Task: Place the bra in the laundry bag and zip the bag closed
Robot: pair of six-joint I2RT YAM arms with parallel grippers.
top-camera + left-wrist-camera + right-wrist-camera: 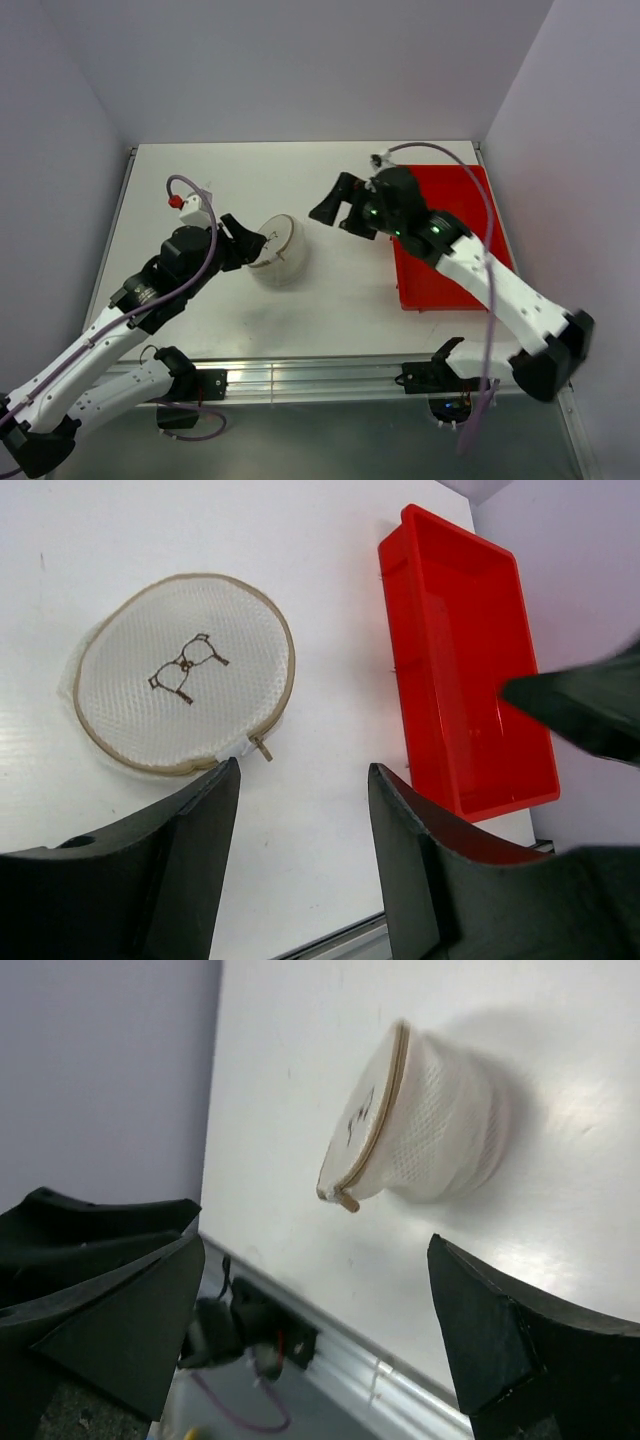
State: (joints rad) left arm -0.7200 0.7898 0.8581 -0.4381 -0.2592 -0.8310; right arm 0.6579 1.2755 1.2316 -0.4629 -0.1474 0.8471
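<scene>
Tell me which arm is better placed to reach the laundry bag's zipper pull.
Left. The left end effector, open, is beside the laundry bag, the zipper pull ahead of it. The right end effector, also open, is farther off, toward the red tray.

Reaches left arm (100,345) forward and to the right, elbow bent, wrist tipped down. Carries left hand (248,243) at the end of it, fingers (190,870) spread wide, nothing between them. Stretches right arm (495,285) forward and to the left. Points right hand (335,218) leftward, fingers (510,1340) likewise parted and empty.
</scene>
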